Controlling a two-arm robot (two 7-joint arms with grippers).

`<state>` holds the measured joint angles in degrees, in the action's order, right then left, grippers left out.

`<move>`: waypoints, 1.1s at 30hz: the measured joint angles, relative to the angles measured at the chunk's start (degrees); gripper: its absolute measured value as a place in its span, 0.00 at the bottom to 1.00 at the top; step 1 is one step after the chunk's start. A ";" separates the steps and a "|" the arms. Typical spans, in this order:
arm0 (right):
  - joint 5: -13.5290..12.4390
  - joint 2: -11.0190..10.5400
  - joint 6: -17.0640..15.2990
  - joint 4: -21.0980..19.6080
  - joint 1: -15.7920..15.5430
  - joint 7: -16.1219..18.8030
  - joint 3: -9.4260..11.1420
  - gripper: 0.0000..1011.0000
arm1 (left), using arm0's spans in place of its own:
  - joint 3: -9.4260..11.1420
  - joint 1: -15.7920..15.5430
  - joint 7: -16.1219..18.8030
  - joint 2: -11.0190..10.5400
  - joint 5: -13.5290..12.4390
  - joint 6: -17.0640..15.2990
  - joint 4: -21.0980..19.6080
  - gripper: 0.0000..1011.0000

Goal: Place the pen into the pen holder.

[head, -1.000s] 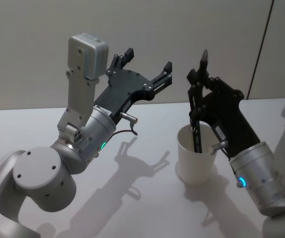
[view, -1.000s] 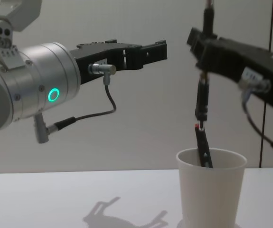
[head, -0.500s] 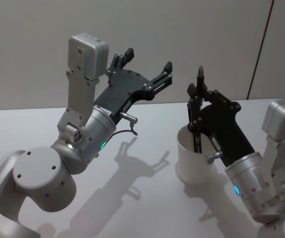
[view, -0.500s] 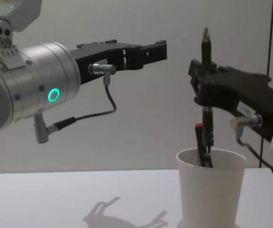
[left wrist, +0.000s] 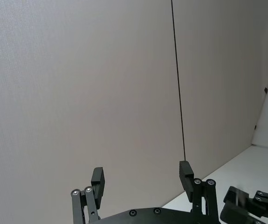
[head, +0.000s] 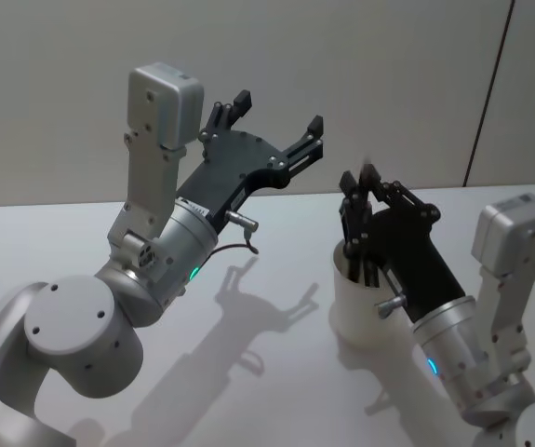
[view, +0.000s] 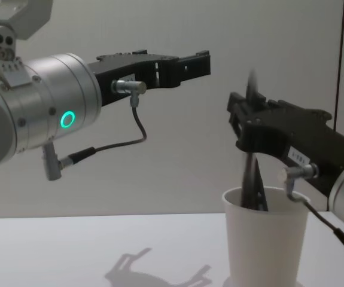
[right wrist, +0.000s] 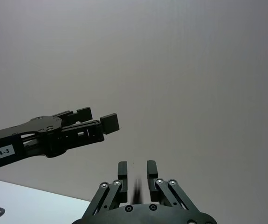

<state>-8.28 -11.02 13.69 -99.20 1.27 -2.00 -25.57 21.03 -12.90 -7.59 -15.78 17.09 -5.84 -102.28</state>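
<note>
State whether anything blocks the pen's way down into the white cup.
Nothing visible does. The right gripper is letting the pen drop into the pen holder, its lower end already inside the rim beside another dark pen. The left gripper is raised well aside.

The pen holder [view: 266,239] looks like matt white paper. The left gripper [head: 272,119] is matt black plastic; its arm [view: 37,107], brushed silver metal

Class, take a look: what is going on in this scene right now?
The right gripper is letting a pen drop from between its fingers, with the pen's lower end inside the white pen holder on the table. Another pen already leans in the cup. The left gripper hangs open, raised to the left of the cup.
</note>
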 joint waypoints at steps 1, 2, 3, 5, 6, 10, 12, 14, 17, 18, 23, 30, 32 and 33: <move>0.11 0.08 0.02 0.13 0.00 -0.01 -0.02 0.24 | 0.00 0.00 0.00 0.00 0.00 0.00 0.00 0.99; 0.16 0.12 0.03 0.17 0.00 -0.01 -0.04 0.27 | 0.00 0.00 0.00 0.00 0.00 0.00 0.00 0.99; 0.19 0.15 0.04 0.23 0.00 -0.01 -0.06 0.29 | 0.00 0.00 0.00 0.00 0.00 0.00 0.00 0.99; 0.25 0.20 0.07 0.33 0.00 -0.02 -0.07 0.34 | 0.00 0.00 0.00 0.00 0.00 0.00 0.00 0.99; 0.34 0.25 0.09 0.40 0.00 -0.02 -0.10 0.38 | 0.00 0.00 0.00 0.00 0.00 0.00 0.00 0.99; 0.48 0.36 0.14 0.58 0.00 -0.03 -0.14 0.49 | 0.00 0.00 0.00 0.00 0.00 0.00 0.00 0.99; 0.55 0.41 0.16 0.64 0.00 -0.03 -0.16 0.58 | 0.00 0.00 0.00 0.00 0.00 0.00 0.00 0.99; 0.60 0.45 0.17 0.72 0.00 -0.03 -0.18 0.62 | 0.00 0.00 0.00 0.00 0.00 0.00 0.00 0.99; 0.65 0.50 0.19 0.79 0.00 -0.03 -0.20 0.72 | 0.00 0.00 0.00 0.00 0.00 0.00 0.00 0.99; 0.66 0.50 0.20 0.80 0.00 -0.03 -0.20 0.77 | 0.00 0.00 0.01 0.00 0.00 0.00 0.00 0.99; 0.73 0.54 0.23 0.88 0.00 -0.03 -0.23 0.90 | 0.00 0.00 0.01 0.00 0.00 0.00 0.00 0.99; 0.79 0.58 0.25 0.94 0.00 -0.02 -0.24 0.99 | 0.00 0.00 0.01 0.00 0.00 0.00 0.00 0.99; 0.80 0.59 0.25 0.95 0.00 -0.02 -0.24 0.99 | 0.00 0.00 0.01 0.00 0.00 0.00 0.00 0.99; 0.81 0.59 0.25 0.96 0.00 -0.03 -0.24 0.99 | 0.00 0.00 0.01 0.00 0.00 0.00 0.00 0.99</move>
<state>-7.47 -10.43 13.93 -98.24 1.28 -2.02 -25.81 21.03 -12.90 -7.59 -15.78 17.09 -5.84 -102.28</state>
